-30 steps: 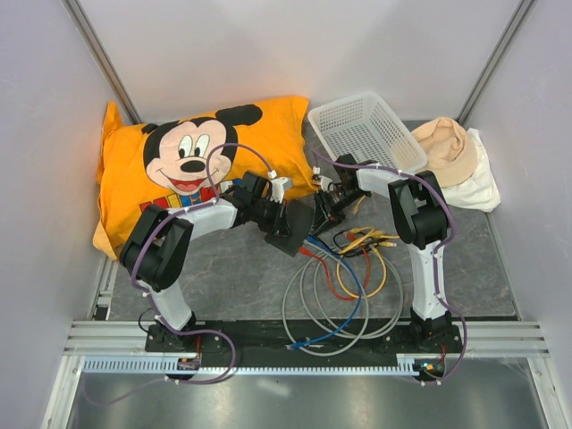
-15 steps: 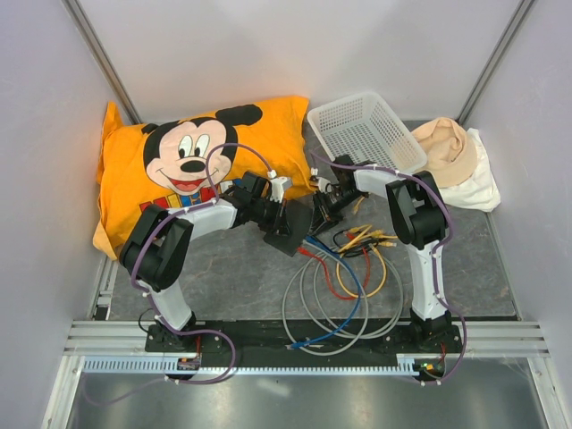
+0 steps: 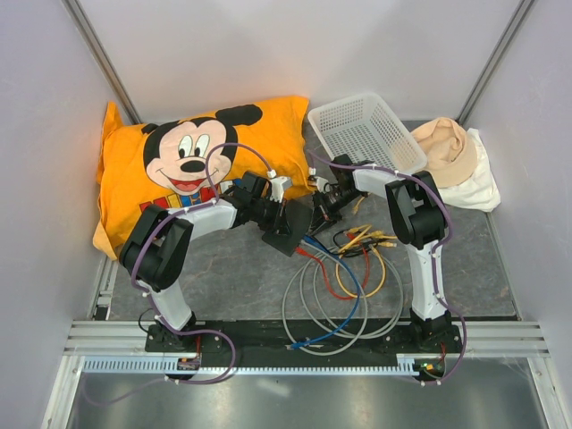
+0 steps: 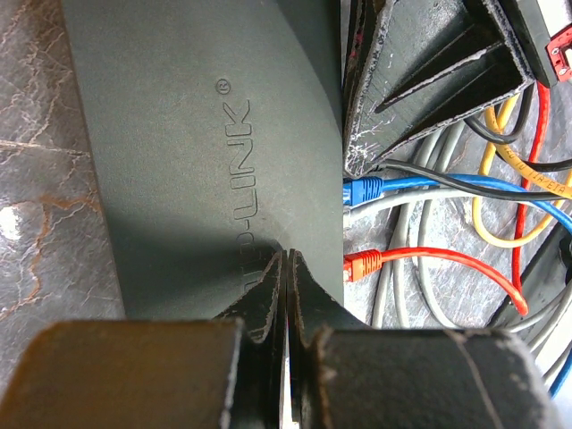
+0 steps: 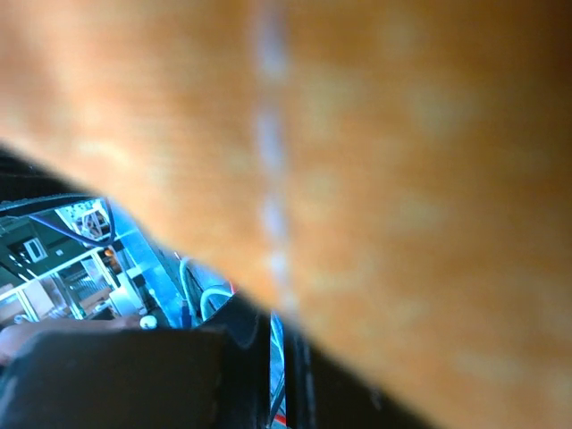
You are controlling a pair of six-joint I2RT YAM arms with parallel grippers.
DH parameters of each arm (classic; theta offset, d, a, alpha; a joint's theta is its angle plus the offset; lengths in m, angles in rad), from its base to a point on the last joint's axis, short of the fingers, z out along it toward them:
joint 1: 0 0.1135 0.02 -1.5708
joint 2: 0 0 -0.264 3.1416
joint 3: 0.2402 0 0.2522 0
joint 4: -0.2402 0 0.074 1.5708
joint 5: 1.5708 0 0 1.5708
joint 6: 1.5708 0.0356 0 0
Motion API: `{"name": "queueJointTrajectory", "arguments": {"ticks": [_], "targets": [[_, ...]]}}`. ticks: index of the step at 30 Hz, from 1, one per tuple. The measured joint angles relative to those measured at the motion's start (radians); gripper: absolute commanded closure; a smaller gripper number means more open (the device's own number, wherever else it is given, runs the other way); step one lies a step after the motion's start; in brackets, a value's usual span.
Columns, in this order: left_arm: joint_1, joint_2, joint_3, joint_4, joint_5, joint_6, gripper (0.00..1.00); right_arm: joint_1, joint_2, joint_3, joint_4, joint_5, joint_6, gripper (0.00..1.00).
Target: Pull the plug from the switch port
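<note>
The switch (image 3: 291,234) is a flat matte-black box on the grey table between my arms; its top fills about half of the left wrist view (image 4: 197,152). My left gripper (image 4: 288,268) is shut, its tips resting on the switch's top; it also shows in the top view (image 3: 282,218). A blue plug (image 4: 362,189) and a red plug (image 4: 362,264) sit at the switch's socket edge. My right gripper (image 3: 319,211) is beside that edge, jaws together, its fingers (image 4: 393,98) just above the blue plug. The right wrist view is mostly blurred orange, with the right gripper (image 5: 284,357) at the bottom.
An orange Mickey Mouse pillow (image 3: 179,161) lies back left, touching my left arm. A white mesh basket (image 3: 366,132) stands behind the right gripper, with a beige and white cloth (image 3: 456,156) at the far right. Coils of grey, blue, red and yellow cables (image 3: 344,286) lie in front.
My right gripper has moved a little left, closer to the switch's socket edge. The left gripper has stayed on the switch.
</note>
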Motion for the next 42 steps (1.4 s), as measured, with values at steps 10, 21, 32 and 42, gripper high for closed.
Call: {"name": "queueJointTrajectory", "arguments": {"ticks": [10, 21, 32, 42], "targets": [[0.0, 0.0, -0.002, 0.007, -0.003, 0.0, 0.99, -0.014, -0.026, -0.053, -0.006, 0.031, -0.067, 1.0], [0.0, 0.0, -0.002, 0.01, -0.007, 0.0, 0.98, -0.018, -0.037, -0.07, -0.01, 0.032, -0.068, 1.0], [0.0, 0.0, -0.004, 0.027, -0.02, 0.005, 0.98, -0.091, -0.348, -0.17, -0.085, 0.358, -0.283, 1.0], [0.006, 0.013, 0.022, 0.024, -0.043, 0.03, 0.98, -0.262, -0.648, -0.265, -0.093, 0.575, -0.365, 1.0]]}}
